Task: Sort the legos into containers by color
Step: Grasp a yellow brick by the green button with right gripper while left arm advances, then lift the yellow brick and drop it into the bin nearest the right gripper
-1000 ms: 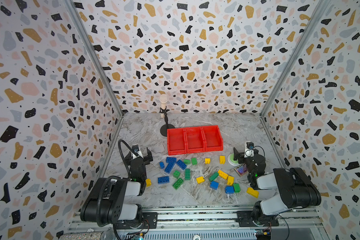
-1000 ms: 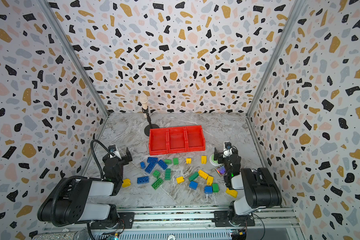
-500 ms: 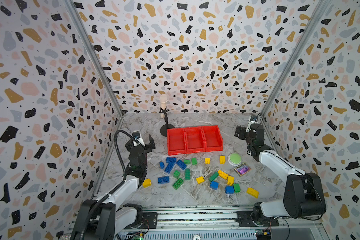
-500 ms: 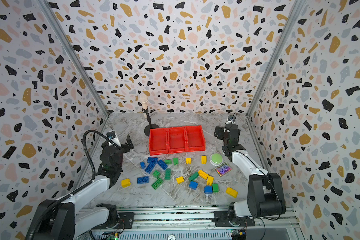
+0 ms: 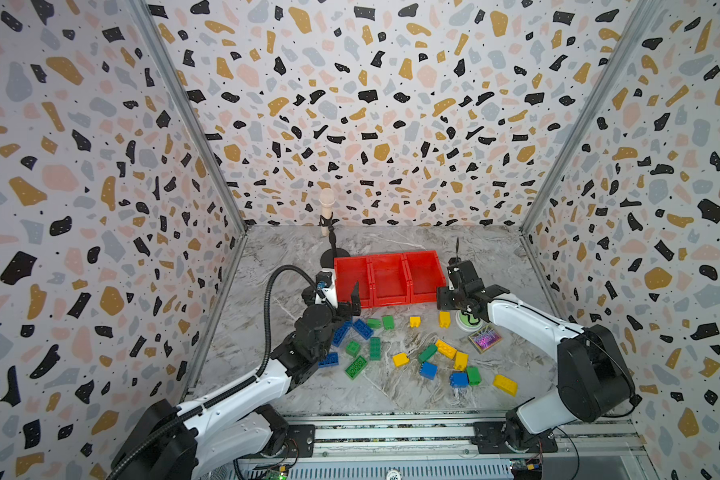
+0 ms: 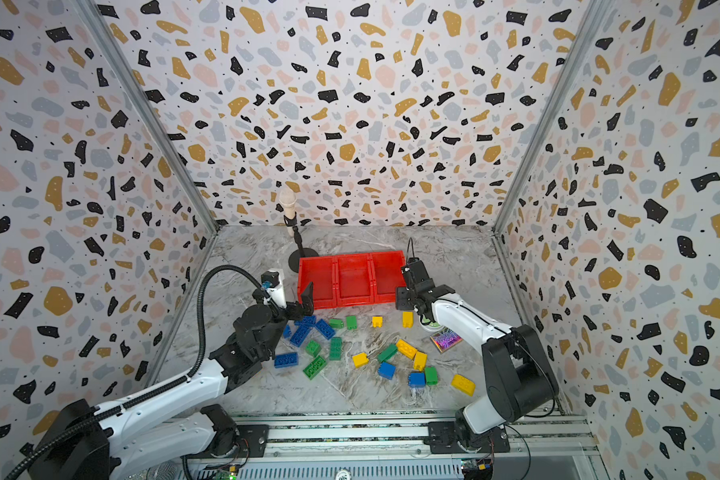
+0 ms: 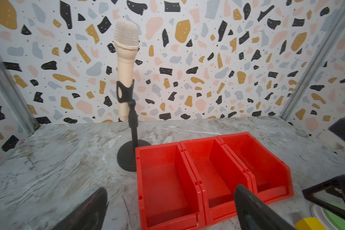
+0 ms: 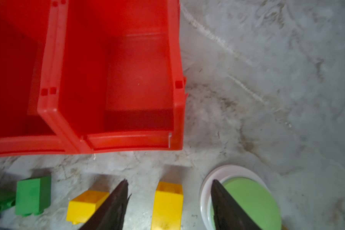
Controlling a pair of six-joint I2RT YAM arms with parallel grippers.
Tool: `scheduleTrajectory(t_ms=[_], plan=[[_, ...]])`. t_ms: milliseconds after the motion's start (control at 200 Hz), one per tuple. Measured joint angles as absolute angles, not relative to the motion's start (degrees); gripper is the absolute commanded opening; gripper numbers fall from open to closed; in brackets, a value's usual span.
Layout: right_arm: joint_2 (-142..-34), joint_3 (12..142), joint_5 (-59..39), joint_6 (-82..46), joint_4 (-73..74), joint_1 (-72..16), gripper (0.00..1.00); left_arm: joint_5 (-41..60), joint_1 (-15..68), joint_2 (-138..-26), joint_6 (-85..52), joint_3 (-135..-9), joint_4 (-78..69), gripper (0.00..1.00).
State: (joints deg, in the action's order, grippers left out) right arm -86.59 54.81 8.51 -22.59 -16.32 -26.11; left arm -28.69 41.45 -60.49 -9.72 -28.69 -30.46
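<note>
In both top views the legos (image 5: 374,347) are seen scattered on the counter (image 5: 292,257) in front of the containers (image 5: 370,286), with none sorted yet. The left gripper (image 5: 335,301) is held spread wide near the blue bricks (image 5: 362,328). The right gripper (image 6: 408,308) is placed at a yellow brick (image 6: 408,319).

In the left wrist view, all three containers (image 7: 182,143) are shown empty.

In the right wrist view, the yellow brick (image 8: 166,209) is framed between the partly spread jaws of the right gripper (image 8: 169,187) and is not touched. A first pick is judged to be in hand. Lowering and closing on the brick are called for next, with the green-topped button (image 8: 247,199) just beside it kept clear.
</note>
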Motion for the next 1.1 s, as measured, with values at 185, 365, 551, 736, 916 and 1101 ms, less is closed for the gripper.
scheduleTrajectory(t_ms=[185, 365, 551, 736, 916, 1101], plan=[[-86.7, 53.1, 7.7, -25.5, -17.8, -26.8, 0.64, -29.1, 45.1, -64.6, -9.7, -32.6, -30.3, 1.0], [-88.0, 52.0, 7.2, -27.0, -18.1, -26.8, 0.61, -29.0, 46.3, -67.6, -9.7, -34.2, -30.3, 1.0], [-91.7, 51.2, 6.3, -27.6, -18.0, -26.8, 0.48, -29.0, 46.6, -69.0, -9.7, -34.4, -30.2, 1.0], [-93.8, 51.5, 5.6, -28.0, -18.0, -26.9, 0.25, -29.8, 46.7, -69.6, -9.7, -34.5, -30.3, 1.0], [-94.4, 54.5, 5.0, -27.9, -21.0, -27.7, 0.23, -30.5, 46.7, -69.7, -9.8, -34.6, -30.1, 1.0], [-93.7, 61.9, 4.7, -27.0, -24.6, -28.5, 0.24, -30.4, 46.7, -70.2, -10.2, -37.5, -27.2, 1.0]])
